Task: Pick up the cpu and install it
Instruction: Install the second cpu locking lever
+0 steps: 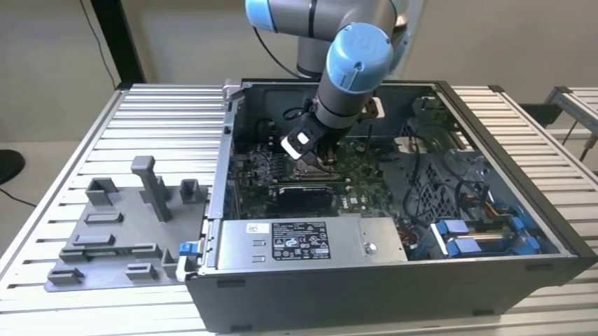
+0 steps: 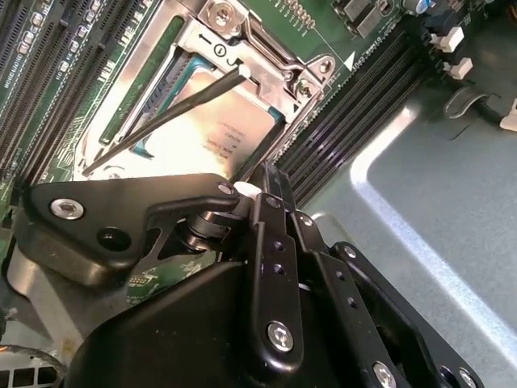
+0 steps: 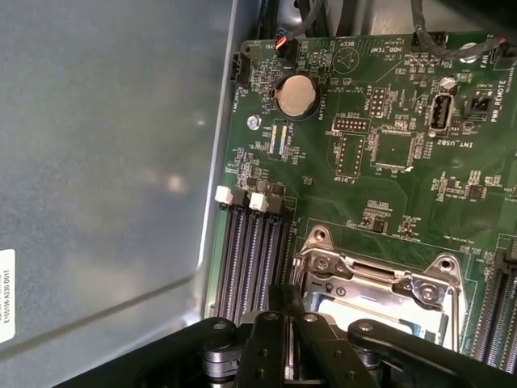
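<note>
The gripper point(image 2: 257, 187) hovers low inside the computer case point(image 1: 523, 269); the cpu point(image 2: 212, 129) lies in its socket point(image 2: 275, 56) just past the fingers; their spread I cannot tell.

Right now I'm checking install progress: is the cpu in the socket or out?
In. In the second wrist view the cpu lies flat inside the metal socket frame, with the gripper just above it.

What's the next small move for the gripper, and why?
Probably a short, straight lift away from the socket. The cpu appears to lie flat inside the metal socket frame, with a thin dark rod slanting across it. The gripper sits close by the cpu's edge, so sideways drift risks catching the rod or frame.
</note>
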Tool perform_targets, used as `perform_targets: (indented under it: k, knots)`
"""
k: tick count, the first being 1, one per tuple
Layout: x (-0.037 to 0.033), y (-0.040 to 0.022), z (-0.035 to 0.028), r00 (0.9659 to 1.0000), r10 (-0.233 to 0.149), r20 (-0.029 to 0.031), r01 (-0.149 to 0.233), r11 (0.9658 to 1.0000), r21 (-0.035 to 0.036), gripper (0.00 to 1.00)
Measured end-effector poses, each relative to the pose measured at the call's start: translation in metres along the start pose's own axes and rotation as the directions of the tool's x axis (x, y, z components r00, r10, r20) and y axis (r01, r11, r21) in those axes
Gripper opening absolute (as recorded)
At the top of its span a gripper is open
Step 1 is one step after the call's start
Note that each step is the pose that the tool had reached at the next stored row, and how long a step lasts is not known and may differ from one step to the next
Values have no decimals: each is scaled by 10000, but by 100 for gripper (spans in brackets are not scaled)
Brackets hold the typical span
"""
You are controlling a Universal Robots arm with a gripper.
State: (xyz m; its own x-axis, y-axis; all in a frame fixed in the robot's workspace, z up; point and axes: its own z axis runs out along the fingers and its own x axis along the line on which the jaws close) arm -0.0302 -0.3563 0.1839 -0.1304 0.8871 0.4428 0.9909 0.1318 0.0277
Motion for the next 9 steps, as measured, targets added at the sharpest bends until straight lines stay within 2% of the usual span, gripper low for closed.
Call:
perform_targets:
  k: [4,9]
  knots:
    - [-2,4,9,10000,-8,-85,7,10000,-14,0]
    - [-8,10,12,9999,-10,-163,10,10000,-20,0]
